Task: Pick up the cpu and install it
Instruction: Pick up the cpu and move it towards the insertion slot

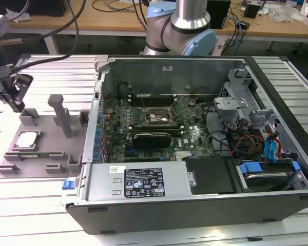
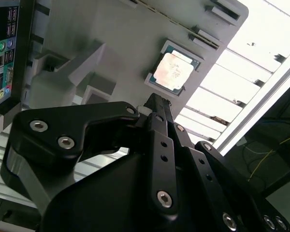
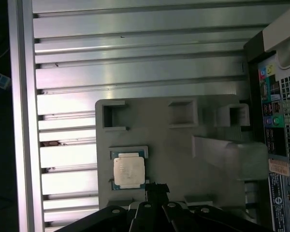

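You're looking at cpu (image 3: 129,172) showing silver-grey top, pale rim. Holder (image 3: 183,154) showing plain matt grey. Table (image 3: 135,72) gleaming silver, striped with parallel ribs. Gripper (image 2: 154,100) showing black, silver screw heads dotting it. Computer case (image 1: 195,210) showing black shell, green board (image 1: 195,136), blue tabs (image 1: 66,184).

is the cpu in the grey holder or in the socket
In the grey holder: the cpu lies flat in its recess.
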Controlling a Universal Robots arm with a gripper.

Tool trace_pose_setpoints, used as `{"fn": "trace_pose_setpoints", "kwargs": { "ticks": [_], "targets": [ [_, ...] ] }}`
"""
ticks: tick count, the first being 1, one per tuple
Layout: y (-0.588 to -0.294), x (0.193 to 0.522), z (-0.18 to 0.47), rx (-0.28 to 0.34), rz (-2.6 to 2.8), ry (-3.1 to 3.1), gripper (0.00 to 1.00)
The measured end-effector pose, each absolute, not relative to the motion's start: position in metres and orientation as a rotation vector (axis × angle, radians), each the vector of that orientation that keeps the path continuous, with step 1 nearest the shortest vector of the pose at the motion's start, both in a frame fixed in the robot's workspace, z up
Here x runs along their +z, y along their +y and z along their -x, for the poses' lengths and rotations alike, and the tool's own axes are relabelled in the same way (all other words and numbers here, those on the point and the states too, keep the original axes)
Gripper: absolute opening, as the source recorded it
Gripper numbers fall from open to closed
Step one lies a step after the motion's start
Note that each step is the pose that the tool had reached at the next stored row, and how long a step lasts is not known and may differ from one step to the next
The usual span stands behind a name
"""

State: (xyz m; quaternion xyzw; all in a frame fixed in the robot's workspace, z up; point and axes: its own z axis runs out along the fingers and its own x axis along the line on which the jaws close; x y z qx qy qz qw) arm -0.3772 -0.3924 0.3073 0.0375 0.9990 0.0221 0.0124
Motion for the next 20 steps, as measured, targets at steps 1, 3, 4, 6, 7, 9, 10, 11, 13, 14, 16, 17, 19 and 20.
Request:
{"fn": "trace_pose_setpoints", "kwargs": {
  "ticks": [1, 3, 4, 6, 7, 9, 10, 11, 13, 14, 16, 17, 19, 20],
  "targets": [
    [-0.392, 0.307, 0.378, 0.069, -0.117, 3.114, 0.11],
    [-0.392, 0.306, 0.38, 0.069, -0.117, 3.114, 0.11],
    [-0.392, 0.304, 0.383, 0.069, -0.117, 3.114, 0.11],
    [-0.392, 0.3, 0.384, 0.069, -0.117, 3.114, 0.11],
    [-0.392, 0.297, 0.384, 0.069, -0.117, 3.114, 0.11],
    [-0.392, 0.293, 0.384, 0.069, -0.117, 3.114, 0.11],
    [-0.392, 0.291, 0.384, 0.069, -0.117, 3.114, 0.11],
    [-0.392, 0.289, 0.384, 0.069, -0.117, 3.114, 0.11],
    [-0.392, 0.287, 0.384, 0.069, -0.117, 3.114, 0.11],
    [-0.392, 0.285, 0.384, 0.069, -0.117, 3.114, 0.11],
    [-0.392, 0.282, 0.384, 0.069, -0.117, 3.114, 0.11],
    [-0.392, 0.281, 0.384, 0.069, -0.117, 3.114, 0.11],
    [-0.392, 0.278, 0.384, 0.069, -0.117, 3.114, 0.11],
    [-0.392, 0.276, 0.384, 0.069, -0.117, 3.114, 0.11]
  ]
}}
